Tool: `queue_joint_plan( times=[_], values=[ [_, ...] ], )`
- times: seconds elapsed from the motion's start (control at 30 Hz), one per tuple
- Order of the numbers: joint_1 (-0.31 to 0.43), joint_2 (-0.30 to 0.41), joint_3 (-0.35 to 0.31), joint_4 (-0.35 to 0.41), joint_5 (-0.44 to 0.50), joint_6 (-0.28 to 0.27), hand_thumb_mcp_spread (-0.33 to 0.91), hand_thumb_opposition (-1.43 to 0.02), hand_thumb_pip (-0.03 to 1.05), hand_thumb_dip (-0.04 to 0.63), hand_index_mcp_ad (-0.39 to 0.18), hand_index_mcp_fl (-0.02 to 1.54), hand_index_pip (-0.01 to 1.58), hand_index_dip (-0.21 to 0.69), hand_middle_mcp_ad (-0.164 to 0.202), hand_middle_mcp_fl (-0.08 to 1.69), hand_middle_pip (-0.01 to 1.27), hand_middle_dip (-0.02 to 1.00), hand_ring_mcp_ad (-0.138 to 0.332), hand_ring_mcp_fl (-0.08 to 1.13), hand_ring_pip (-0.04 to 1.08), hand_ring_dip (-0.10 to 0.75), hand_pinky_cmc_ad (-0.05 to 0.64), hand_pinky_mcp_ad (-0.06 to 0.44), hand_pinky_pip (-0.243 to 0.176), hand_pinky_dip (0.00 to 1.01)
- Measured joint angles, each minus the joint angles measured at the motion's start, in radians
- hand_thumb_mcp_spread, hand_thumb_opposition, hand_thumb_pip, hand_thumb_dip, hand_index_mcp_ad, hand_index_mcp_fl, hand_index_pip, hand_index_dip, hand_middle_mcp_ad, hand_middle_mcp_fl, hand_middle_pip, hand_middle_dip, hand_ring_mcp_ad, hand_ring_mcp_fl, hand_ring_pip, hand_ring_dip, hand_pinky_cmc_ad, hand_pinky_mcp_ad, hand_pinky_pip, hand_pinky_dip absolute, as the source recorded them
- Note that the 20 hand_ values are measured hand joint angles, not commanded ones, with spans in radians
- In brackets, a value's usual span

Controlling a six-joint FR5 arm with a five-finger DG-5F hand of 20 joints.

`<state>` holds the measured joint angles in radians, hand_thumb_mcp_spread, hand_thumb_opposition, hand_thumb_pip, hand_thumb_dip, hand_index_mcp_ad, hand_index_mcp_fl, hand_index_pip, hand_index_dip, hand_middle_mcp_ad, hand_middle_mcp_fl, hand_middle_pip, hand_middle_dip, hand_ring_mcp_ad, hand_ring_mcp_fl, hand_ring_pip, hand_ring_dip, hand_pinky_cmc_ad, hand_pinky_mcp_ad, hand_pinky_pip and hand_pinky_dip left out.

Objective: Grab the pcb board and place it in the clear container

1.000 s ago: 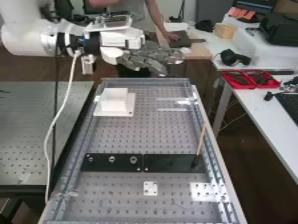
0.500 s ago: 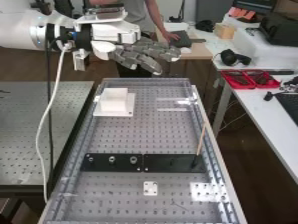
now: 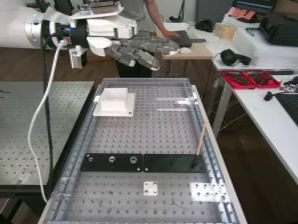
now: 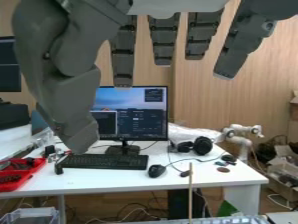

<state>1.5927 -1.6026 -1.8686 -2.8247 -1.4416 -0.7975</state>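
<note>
1. Hand [image 3: 136, 49] and arm [image 3: 14, 31] have shifted left and slightly up in the high view; dark panel [image 3: 174, 163] unmoved.
2. Hand wide, fingers extended, empty, raised over the surface's [image 3: 126, 135] far end. Reads as a repositioning; grasp still to come.
3. Pcb: cannot tell which piece it is, hence no sure place, heading or long axis. Dark panel lies flat, long axis crosswise.
4. Likely clear container [image 3: 171, 109]: see-through edges, surface's far right.

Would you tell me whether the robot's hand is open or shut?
The hand is open: in the wrist view its fingers hang straight, spread apart.
</note>
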Motion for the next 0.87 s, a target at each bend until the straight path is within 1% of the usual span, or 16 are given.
queue_joint_plan(
  times=[0.1, 0.2, 0.37, 0.4, 0.47, 0.53, 0.57, 0.6, 0.67, 0.7, 0.8, 0.87],
  values=[
    [0.0, 0.003, -0.001, -0.005, 0.002, 0.001, 0.37, -0.85, 0.56, 0.265, -0.138, 0.28, 0.29, 0.157, 0.087, 0.01, 0.14, 0.14, 0.145, -0.01, 0.08, 0.021, 0.367, 0.246, -0.103, 0.49],
    [-0.001, 0.005, 0.0, -0.009, 0.002, 0.002, 0.37, -0.85, 0.56, 0.265, -0.129, 0.27, 0.29, 0.161, 0.089, 0.01, 0.14, 0.14, 0.141, -0.01, 0.08, 0.021, 0.367, 0.265, -0.103, 0.49],
    [-0.001, 0.005, 0.001, -0.006, 0.003, 0.003, 0.37, -0.84, 0.56, 0.26, -0.131, 0.27, 0.25, 0.161, 0.087, 0.01, 0.14, 0.14, 0.141, 0.0, 0.08, 0.021, 0.361, 0.265, -0.103, 0.49],
    [-0.001, 0.005, 0.001, -0.006, 0.003, 0.003, 0.37, -0.84, 0.56, 0.258, -0.133, 0.27, 0.25, 0.173, 0.087, 0.01, 0.14, 0.14, 0.141, 0.0, 0.08, 0.021, 0.377, 0.265, -0.103, 0.49],
    [-0.001, 0.006, 0.001, -0.003, 0.007, 0.004, 0.37, -0.84, 0.56, 0.253, -0.126, 0.27, 0.23, 0.175, 0.087, 0.01, 0.14, 0.14, 0.141, 0.0, 0.08, 0.021, 0.375, 0.265, -0.103, 0.49],
    [-0.001, 0.01, -0.001, -0.001, 0.011, 0.004, 0.37, -0.84, 0.56, 0.253, -0.131, 0.26, 0.2, 0.178, 0.089, 0.01, 0.14, 0.14, 0.141, 0.0, 0.08, 0.021, 0.375, 0.265, -0.103, 0.49],
    [-0.001, 0.012, -0.003, 0.0, 0.012, 0.004, 0.37, -0.84, 0.56, 0.253, -0.127, 0.26, 0.18, 0.188, 0.087, 0.01, 0.14, 0.14, 0.141, 0.0, 0.08, 0.024, 0.375, 0.265, -0.105, 0.49],
    [-0.002, 0.015, -0.004, 0.0, 0.013, 0.004, 0.37, -0.84, 0.56, 0.253, -0.113, 0.24, 0.16, 0.188, 0.087, 0.01, 0.14, 0.14, 0.141, 0.0, 0.08, 0.021, 0.375, 0.264, -0.106, 0.51],
    [-0.002, 0.018, -0.006, -0.001, 0.014, 0.005, 0.36, -0.82, 0.56, 0.237, -0.115, 0.24, 0.15, 0.199, 0.089, 0.01, 0.14, 0.14, 0.141, 0.0, 0.08, 0.021, 0.379, 0.264, -0.106, 0.51],
    [-0.003, 0.021, -0.007, -0.004, 0.014, 0.005, 0.36, -0.82, 0.56, 0.237, -0.105, 0.24, 0.14, 0.202, 0.087, 0.01, 0.14, 0.14, 0.141, 0.0, 0.08, 0.021, 0.379, 0.262, -0.106, 0.52],
    [-0.003, 0.028, -0.01, -0.006, 0.015, 0.001, 0.36, -0.82, 0.56, 0.237, -0.098, 0.23, 0.13, 0.204, 0.089, 0.01, 0.14, 0.14, 0.141, 0.0, 0.08, 0.024, 0.375, 0.279, -0.106, 0.52],
    [-0.003, 0.031, -0.013, -0.007, 0.015, 0.001, 0.34, -0.82, 0.56, 0.236, -0.096, 0.2, 0.13, 0.218, 0.087, 0.01, 0.14, 0.14, 0.141, 0.0, 0.08, 0.021, 0.375, 0.281, -0.106, 0.54]
  ],
)
